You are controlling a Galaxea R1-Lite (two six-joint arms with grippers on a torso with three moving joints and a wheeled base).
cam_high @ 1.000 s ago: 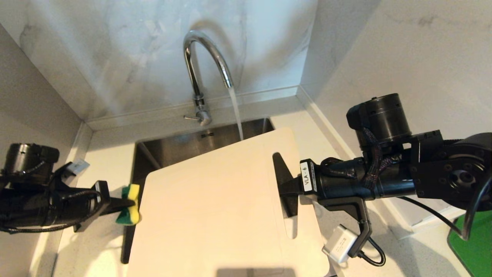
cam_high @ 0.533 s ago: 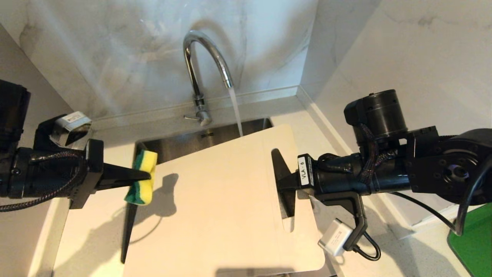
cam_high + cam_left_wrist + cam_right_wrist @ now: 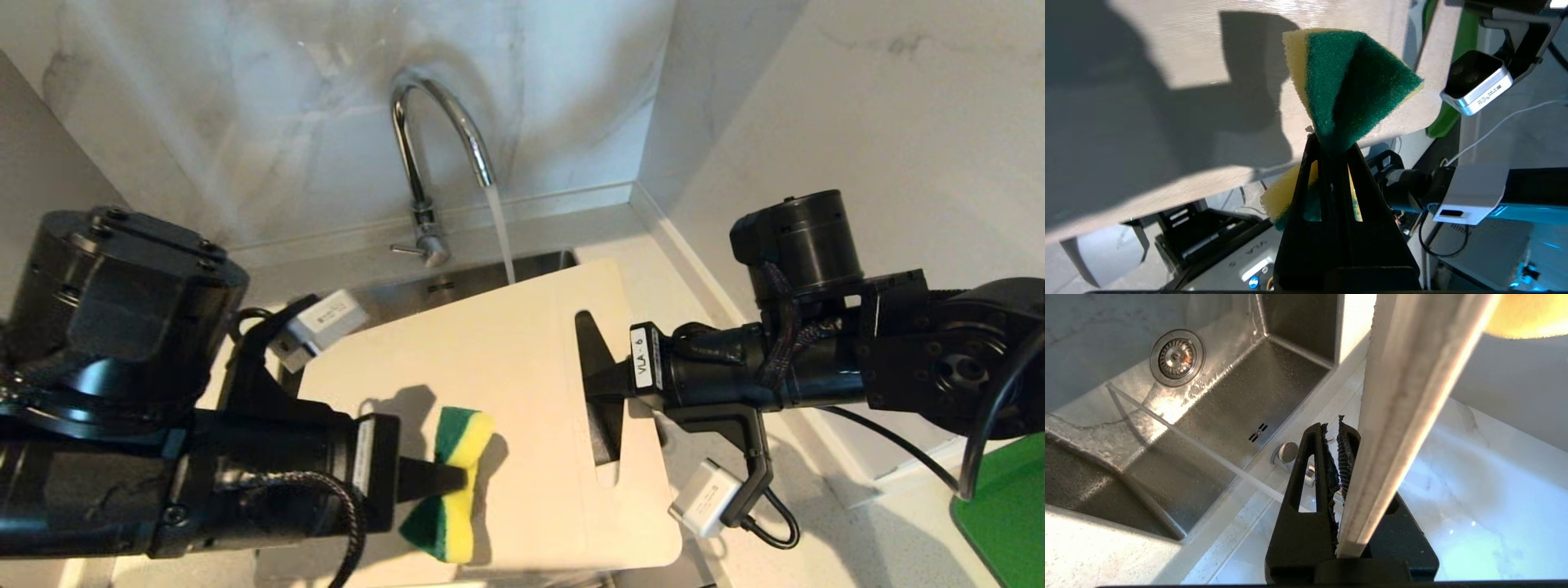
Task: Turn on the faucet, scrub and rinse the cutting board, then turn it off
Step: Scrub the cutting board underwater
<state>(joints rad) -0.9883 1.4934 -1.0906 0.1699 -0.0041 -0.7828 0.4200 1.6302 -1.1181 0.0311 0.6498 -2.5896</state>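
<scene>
The faucet point(image 3: 433, 155) stood at the back edge of the counter point(image 3: 849, 531), behind the sink point(image 3: 1216, 412), and water ran from its spout in a thin stream that fell past the far edge of the cutting board point(image 3: 506, 408) into the sink. The board hung over the sink, tilted, its handle slot toward the counter's right side. The right claw point(image 3: 602, 388) was clamped on the board's short end at that slot; in the right wrist view the board's thin edge sat pinched between the dark fingers point(image 3: 1306, 490). The left claw point(image 3: 445, 478) was shut tight on a yellow-and-green sponge point(image 3: 453, 490), squeezing its middle so both ends flared out. That sponge was over the near half of the board's top face, casting a shadow on it; whether it touched the board I could not tell. A bright green flat thing point(image 3: 1008, 514) lay at the counter's right edge.
</scene>
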